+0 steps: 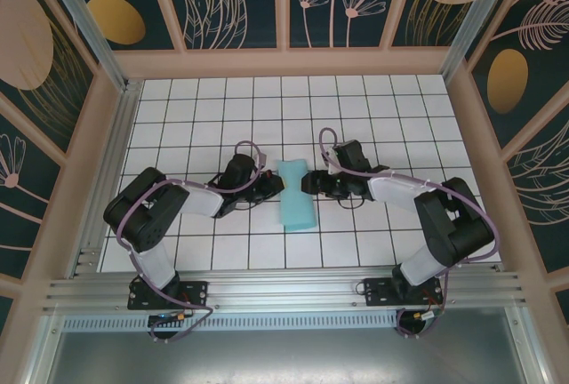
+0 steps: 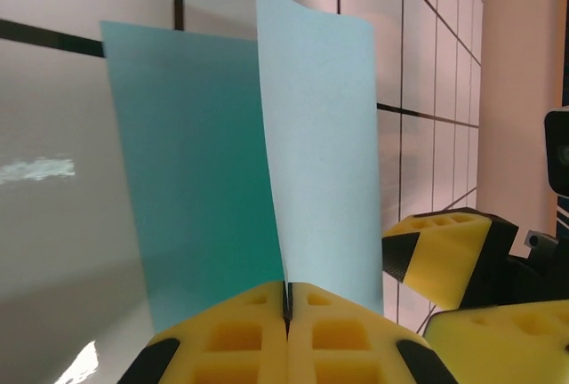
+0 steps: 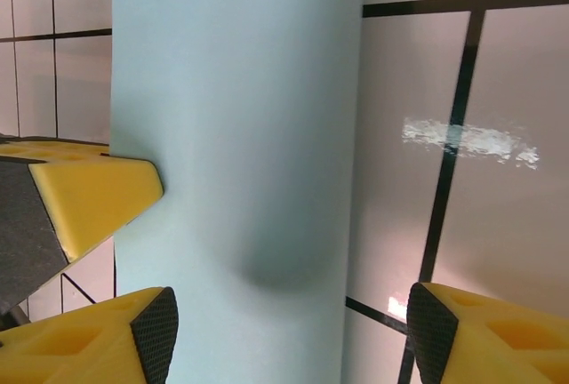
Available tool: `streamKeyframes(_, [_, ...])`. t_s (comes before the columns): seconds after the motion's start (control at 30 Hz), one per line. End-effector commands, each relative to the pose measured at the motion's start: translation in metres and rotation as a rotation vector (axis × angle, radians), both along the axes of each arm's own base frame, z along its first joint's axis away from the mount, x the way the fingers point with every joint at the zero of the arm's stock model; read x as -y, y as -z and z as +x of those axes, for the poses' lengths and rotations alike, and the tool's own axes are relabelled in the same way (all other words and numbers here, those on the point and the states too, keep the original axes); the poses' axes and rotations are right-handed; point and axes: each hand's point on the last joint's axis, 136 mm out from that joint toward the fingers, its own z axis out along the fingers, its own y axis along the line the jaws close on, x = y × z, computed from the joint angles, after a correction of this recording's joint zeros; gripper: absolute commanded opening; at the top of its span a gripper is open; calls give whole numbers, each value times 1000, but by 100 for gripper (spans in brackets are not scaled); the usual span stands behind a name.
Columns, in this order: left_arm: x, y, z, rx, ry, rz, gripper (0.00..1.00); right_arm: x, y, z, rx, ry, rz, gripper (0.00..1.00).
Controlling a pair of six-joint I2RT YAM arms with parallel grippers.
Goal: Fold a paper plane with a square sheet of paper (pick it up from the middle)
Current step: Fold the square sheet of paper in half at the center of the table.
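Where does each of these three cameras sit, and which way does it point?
Top: fixed above and behind the arms, looking down on the table; both arms show, the paper between them.
Left wrist: on the left arm, looking along the left gripper, shut on the paper.
Right wrist: on the right arm, looking past the open right gripper at the paper.
Shared: both wrist views show the paper and the other gripper's finger.

The paper (image 1: 294, 202) is light teal-blue, one face deeper teal from the left wrist. The table (image 1: 400, 108) is white with a black grid. At 12 o'clock the wall (image 1: 258, 11) is navy with peach plants and orange ovals. The left gripper (image 2: 287, 300) is yellow, black-padded.
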Motion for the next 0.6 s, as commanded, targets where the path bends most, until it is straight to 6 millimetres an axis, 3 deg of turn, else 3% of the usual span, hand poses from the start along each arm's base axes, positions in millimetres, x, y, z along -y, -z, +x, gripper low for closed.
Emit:
streamKeyframes(0.0, [9, -10, 7, 22, -24, -15, 0, -5, -5, 3, 28, -32, -35, 70])
streamKeyframes(0.57, [3, 18, -1, -81, -75, 23, 0, -8, 16, 1, -18, -93, -103, 55])
